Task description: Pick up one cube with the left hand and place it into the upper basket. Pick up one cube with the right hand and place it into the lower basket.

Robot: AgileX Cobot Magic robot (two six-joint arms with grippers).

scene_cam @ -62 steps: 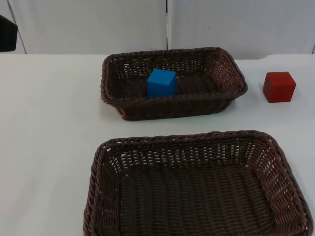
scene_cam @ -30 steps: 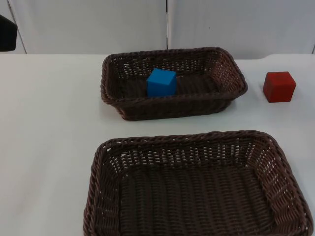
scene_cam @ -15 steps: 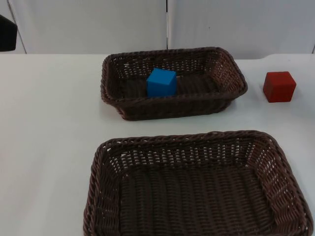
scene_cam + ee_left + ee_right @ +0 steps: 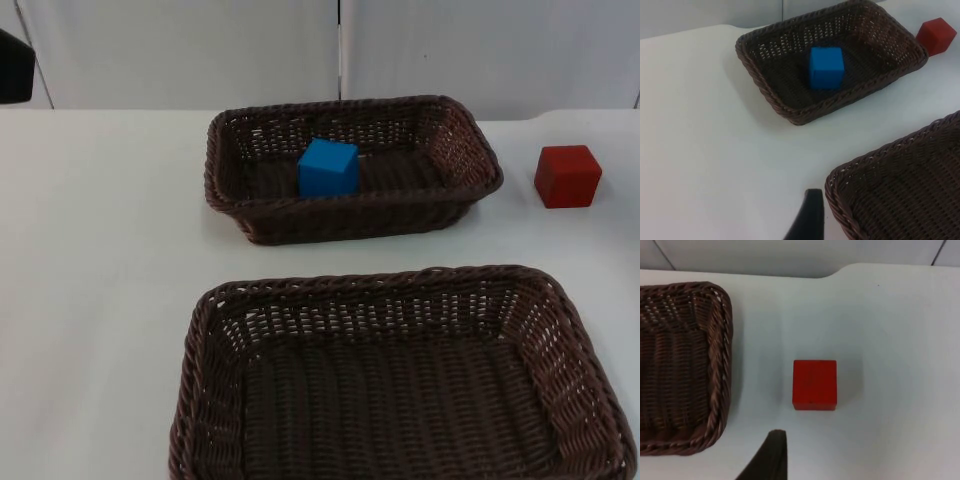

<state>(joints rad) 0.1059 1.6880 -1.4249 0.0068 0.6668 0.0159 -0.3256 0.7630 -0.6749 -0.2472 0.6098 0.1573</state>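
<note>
Jaws first — on neither arm can we tell how they stand. Our left gripper (image 4: 807,220) shows as a single black fingertip above bare white surface (image 4: 705,125), just beside the rim of the lower basket (image 4: 905,190), with nothing visibly in its hold. Our right gripper (image 4: 771,457) likewise shows one dark fingertip over the surface, near the red cube (image 4: 814,384) but apart from it, and nothing visibly held.

From the right wrist we see the red cube sitting flat on the surface, beside the end wall of the upper basket (image 4: 720,365) without touching it. From above, the same red cube (image 4: 567,176) lies outside the upper basket (image 4: 350,215), off its right end.

The blue cube (image 4: 328,167) rests inside the upper basket, on its floor — we see it from the left wrist too, blue cube (image 4: 826,67) near the middle of that basket (image 4: 770,90).

The lower basket (image 4: 400,285) holds no cube and stands nearer the camera, apart from the upper one. A dark part of the left arm (image 4: 15,65) sits at the far left edge.
</note>
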